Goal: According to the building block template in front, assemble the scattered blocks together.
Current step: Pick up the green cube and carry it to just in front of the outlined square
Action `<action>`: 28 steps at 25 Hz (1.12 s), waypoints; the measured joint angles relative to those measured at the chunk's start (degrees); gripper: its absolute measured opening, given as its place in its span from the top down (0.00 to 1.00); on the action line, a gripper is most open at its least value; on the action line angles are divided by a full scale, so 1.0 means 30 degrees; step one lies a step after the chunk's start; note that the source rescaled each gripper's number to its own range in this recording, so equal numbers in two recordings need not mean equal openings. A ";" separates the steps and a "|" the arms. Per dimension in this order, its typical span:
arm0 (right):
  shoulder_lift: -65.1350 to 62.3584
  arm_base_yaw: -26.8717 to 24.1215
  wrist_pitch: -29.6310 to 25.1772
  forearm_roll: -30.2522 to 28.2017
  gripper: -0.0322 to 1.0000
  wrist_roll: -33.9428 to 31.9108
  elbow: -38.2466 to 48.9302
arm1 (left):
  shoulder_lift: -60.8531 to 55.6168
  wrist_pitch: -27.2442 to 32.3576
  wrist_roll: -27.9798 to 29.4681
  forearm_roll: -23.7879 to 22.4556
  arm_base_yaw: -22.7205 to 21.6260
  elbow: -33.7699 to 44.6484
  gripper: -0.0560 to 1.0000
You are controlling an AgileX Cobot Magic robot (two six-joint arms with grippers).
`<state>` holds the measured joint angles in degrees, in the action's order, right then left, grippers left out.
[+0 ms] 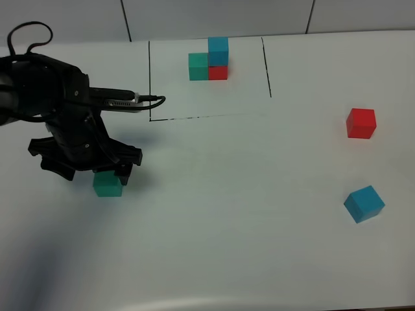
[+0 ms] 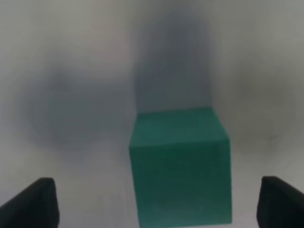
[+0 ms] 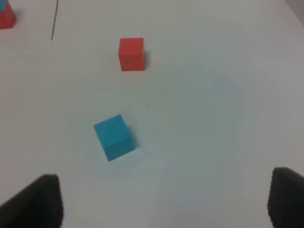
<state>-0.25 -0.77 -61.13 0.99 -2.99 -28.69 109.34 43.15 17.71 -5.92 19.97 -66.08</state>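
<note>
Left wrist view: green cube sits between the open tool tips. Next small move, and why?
Probably close the left tool on the teal-green cube: its fingertips flank the cube with gaps on both sides, so nothing is gripped yet. Whether the tips are low enough is unclear.

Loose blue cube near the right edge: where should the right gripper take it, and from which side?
Take the loose blue cube by two opposite upright faces, coming straight down from above. It sits flat on the table but turned askew to the loose red cube, so the right gripper would likely need its wrist rotated to meet the faces squarely.
</note>
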 joint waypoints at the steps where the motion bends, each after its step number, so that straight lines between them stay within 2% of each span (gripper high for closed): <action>1: 0.0000 0.0000 0.0000 0.0000 0.11 0.0000 0.0000 | 0.0172 -0.0169 0.0104 0.0021 0.0000 0.0000 0.07; 5: 0.0000 0.0000 0.0000 0.0000 0.11 0.0000 0.0000 | 0.0692 -0.0553 0.0258 0.0347 0.0000 -0.0007 0.07; 7: 0.0000 0.0000 0.0000 0.0000 0.11 0.0000 0.0000 | 0.0960 -0.0653 0.0275 0.0406 0.0000 -0.0007 0.11; 8: 0.0000 0.0000 0.0000 0.0000 0.11 0.0000 0.0000 | 0.1081 -0.0673 0.0280 0.0407 0.0000 -0.0007 0.17; 10: 0.0000 0.0000 0.0000 0.0000 0.11 0.0000 0.0000 | 0.1278 -0.0673 0.0280 0.0423 0.0000 -0.0007 0.38; 13: 0.0000 0.0000 0.0000 0.0000 0.11 0.0000 0.0000 | 0.1394 -0.0673 0.0280 0.0423 0.0000 -0.0007 0.95; 16: 0.0000 0.0000 0.0000 0.0000 0.11 0.0000 0.0000 | 0.1394 -0.0693 -0.0181 0.0423 0.0000 -0.0022 0.93; 19: 0.0000 0.0000 0.0000 0.0000 0.11 0.0000 0.0000 | 0.1322 -0.0224 -0.2165 0.0441 0.0005 -0.0156 0.93; 24: 0.0000 0.0000 0.0000 0.0000 0.11 0.0000 0.0000 | 0.1235 0.1656 -0.7447 0.1240 0.0149 -0.1727 0.93; 28: 0.0000 0.0000 0.0000 0.0000 0.11 0.0000 0.0000 | 0.1285 0.3137 -1.1822 0.1674 0.1252 -0.3832 0.93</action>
<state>-0.25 -0.77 -61.13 0.99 -2.99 -28.69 113.20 52.56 -17.76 -0.90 23.72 -77.58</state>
